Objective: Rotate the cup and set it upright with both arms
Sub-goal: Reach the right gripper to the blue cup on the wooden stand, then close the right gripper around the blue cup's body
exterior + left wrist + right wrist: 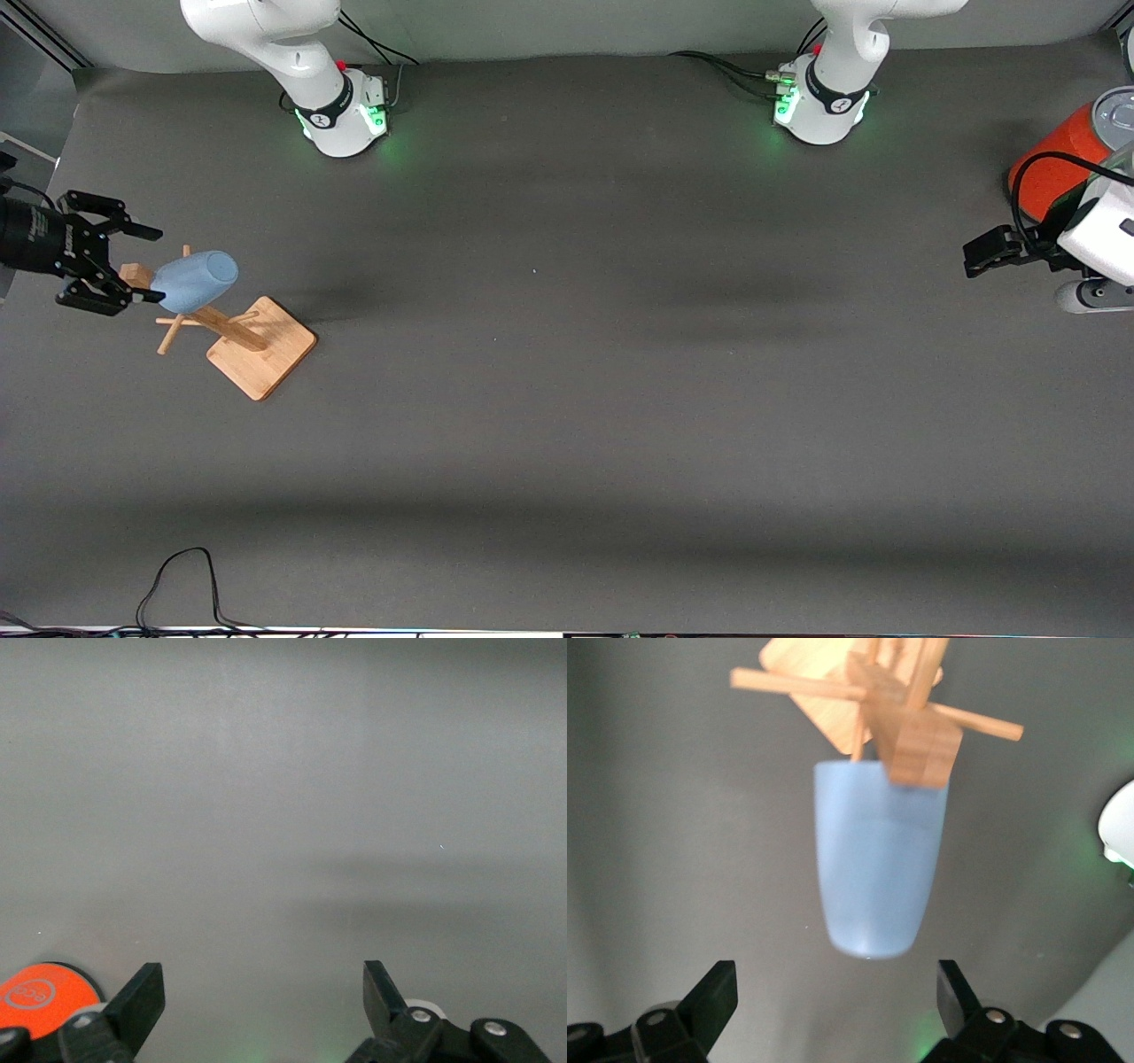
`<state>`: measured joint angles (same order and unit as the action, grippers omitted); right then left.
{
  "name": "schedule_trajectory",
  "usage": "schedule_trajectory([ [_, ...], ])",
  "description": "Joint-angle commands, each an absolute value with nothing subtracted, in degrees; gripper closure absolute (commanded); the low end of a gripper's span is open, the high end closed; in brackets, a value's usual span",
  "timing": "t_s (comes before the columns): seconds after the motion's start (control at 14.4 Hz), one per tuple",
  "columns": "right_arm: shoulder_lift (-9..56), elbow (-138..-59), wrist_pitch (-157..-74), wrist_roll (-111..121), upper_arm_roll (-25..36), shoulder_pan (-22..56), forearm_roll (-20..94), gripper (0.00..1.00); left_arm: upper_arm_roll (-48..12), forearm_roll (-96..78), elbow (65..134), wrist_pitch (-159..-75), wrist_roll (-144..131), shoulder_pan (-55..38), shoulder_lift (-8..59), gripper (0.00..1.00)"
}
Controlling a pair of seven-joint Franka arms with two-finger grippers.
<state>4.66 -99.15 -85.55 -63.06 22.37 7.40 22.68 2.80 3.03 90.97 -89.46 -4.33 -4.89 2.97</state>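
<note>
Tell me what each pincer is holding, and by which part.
Nothing. The right pincer is open beside the cup, which hangs on the peg rack; the left pincer waits open.

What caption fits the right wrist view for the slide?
Open right gripper faces the rounded base of the light-blue cup hung on the wooden peg rack, not yet touching it.

There are two robot arms, each with one gripper: the left gripper (974, 262) and the right gripper (133, 266), so two grippers in all. One blue cup (195, 281) is present, along with one wooden peg rack (252, 347) and one orange can (1059, 168). One loose black cable (182, 585) lies on the table.
</note>
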Motion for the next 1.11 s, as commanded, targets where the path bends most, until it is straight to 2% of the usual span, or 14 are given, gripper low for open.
schedule_trajectory([
  [0.0,10.01,-97.65,-80.87,-66.0,23.9,6.94,25.49,0.0,3.16,3.78,91.49,-90.0,-3.78,-5.54,2.37,0.0],
  [0.42,9.84,-99.4,-80.33,-64.69,24.61,7.03,25.14,0.0,3.16,3.78,91.49,-90.0,-3.78,-5.54,2.37,0.0],
  [0.83,8.88,-105.55,-87.18,-55.38,25.05,7.21,24.08,0.0,3.16,3.78,91.49,-90.09,-3.78,-5.63,2.55,0.0],
  [1.04,8.88,-105.56,-87.71,-53.96,26.02,7.21,24.08,0.0,3.16,3.78,91.49,-90.09,-3.78,-5.63,2.55,0.0],
])
